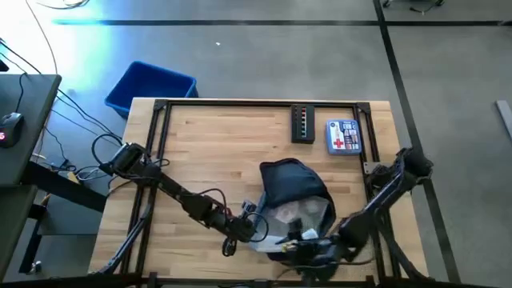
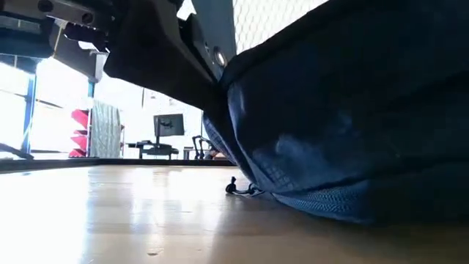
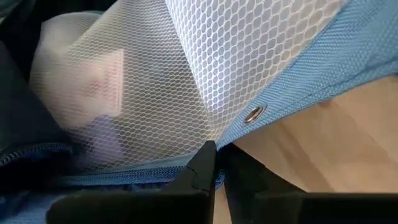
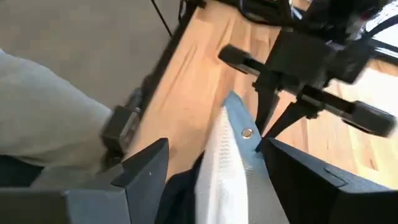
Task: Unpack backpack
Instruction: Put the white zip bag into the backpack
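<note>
Gripping mesh pouch edge: left gripper closed | right gripper spread

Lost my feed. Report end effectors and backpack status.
Left end effector shut on white mesh pouch edge. Right end effector open around it. Soft dark navy fabric backpack open at table's front edge.

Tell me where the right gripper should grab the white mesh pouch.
Grip the mesh pouch at its blue edge by the metal eyelet, coming in from the backpack's open near end. That corner stands upright and thin, already between the right gripper's open fingers. The left gripper seems to pinch the same edge.
</note>
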Controlling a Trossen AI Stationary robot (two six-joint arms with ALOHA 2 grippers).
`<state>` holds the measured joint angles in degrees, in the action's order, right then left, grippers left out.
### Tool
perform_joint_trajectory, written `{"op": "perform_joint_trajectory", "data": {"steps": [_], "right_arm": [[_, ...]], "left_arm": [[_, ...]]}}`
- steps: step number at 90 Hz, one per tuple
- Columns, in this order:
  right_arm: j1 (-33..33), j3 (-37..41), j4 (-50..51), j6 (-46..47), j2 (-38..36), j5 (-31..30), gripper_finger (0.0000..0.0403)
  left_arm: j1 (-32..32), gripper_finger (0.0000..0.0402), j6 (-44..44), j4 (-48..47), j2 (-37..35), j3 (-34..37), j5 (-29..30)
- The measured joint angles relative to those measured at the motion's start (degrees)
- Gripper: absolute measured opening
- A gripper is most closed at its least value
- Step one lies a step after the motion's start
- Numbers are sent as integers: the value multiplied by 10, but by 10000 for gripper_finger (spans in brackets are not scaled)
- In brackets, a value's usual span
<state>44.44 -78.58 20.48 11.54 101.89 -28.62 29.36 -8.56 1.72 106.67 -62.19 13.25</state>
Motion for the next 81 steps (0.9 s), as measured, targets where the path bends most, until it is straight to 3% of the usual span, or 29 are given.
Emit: {"op": "perform_joint_trajectory", "data": {"steps": [13,22,36,49,62,81], "right_arm": [[-31,-1,-25,-32,48,62,227],[-45,-1,-28,-28,69,68,193],[-55,-1,-24,-16,86,61,111],[-60,-2,14,21,82,13,15],[-87,-1,102,103,82,14,3],[-115,32,101,94,84,157,0]], "left_arm": [[0,0,17,-1,0,0,4],[0,0,19,0,0,0,8],[0,0,24,-1,0,0,8],[5,0,20,-2,0,0,10],[12,0,20,-1,-4,0,8],[23,0,-9,26,-28,0,23]]}}
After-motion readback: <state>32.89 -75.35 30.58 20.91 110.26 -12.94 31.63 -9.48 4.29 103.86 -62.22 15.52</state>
